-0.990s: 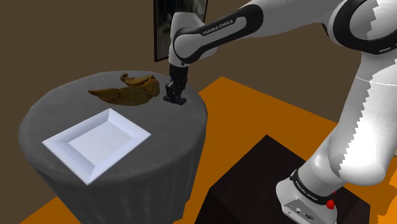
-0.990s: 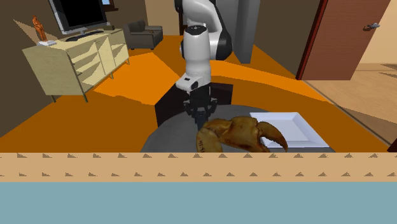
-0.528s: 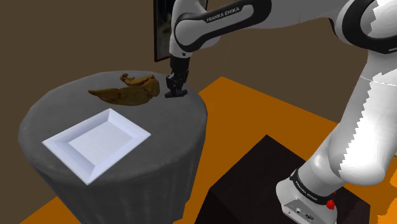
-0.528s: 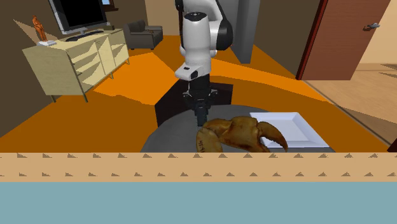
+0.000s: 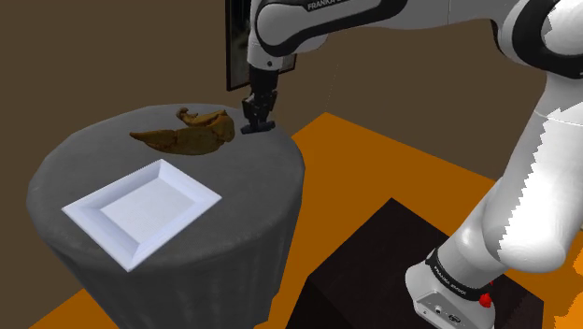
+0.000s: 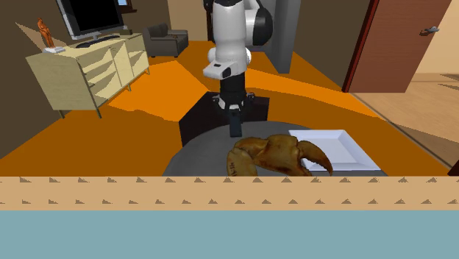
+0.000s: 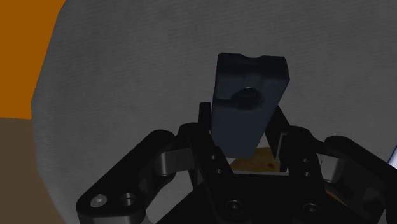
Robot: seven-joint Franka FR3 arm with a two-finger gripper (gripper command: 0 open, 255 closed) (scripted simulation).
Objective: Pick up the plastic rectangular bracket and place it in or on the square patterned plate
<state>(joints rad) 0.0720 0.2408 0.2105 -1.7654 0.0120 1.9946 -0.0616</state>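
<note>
- Here we are at the round grey table [image 5: 271, 201], and the black gripper [image 5: 257, 117] hangs over its far edge, upper middle of the shoulder view, pointing straight down.
- It is clamped on the bracket [image 7: 248, 95]. In the wrist view the dark, blocky piece stands pinched between the two fingers [image 7: 207, 124], its notched end jutting out past them towards the tabletop.
- The bracket looks to be clear of the table now, just above the surface, so I would call the pick done and the carry the step in hand.
- Just beside the gripper, on its left in the shoulder view, lies a brown crab-shaped thing [image 5: 187, 138], close enough to matter.
- The plate [image 5: 89, 217] sits well apart, lower left in the shoulder view, near the table's front edge. It is a plain white square with a raised rim, and I see no pattern on it.
- Next move, as I read it: gain a little more height, then swing across towards the lower left, passing above or around the crab rather than through it.
- After that, come down over the plate's flat middle and let go low, so the bracket settles inside the rim and does not bounce out.
</note>
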